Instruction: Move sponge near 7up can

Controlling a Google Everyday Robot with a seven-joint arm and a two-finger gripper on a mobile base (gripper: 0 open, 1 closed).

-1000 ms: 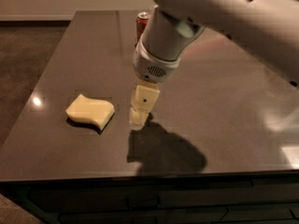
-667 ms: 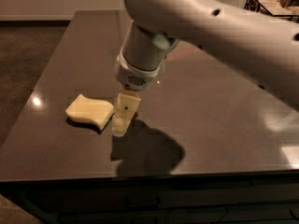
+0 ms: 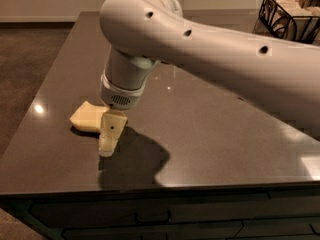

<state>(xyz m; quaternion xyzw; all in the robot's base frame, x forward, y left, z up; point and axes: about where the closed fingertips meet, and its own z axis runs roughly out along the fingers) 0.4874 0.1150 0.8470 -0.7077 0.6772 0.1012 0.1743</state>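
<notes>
The pale yellow sponge (image 3: 86,117) lies flat on the dark table (image 3: 210,134), near the front left. My gripper (image 3: 109,138) points down at the sponge's right end and overlaps it from the front, close to the table top. I cannot tell whether it touches the sponge. The big white arm (image 3: 210,49) crosses the picture from the right and covers the back of the table. The 7up can is hidden or out of view.
A black wire basket (image 3: 290,15) with pale things in it stands at the back right. The table's front edge (image 3: 160,189) is close below the gripper. Its left edge drops to brown floor (image 3: 25,74).
The arm has swung left and forward. The gripper has gone from the sponge's right side to right against its right end. The sponge has not moved.
</notes>
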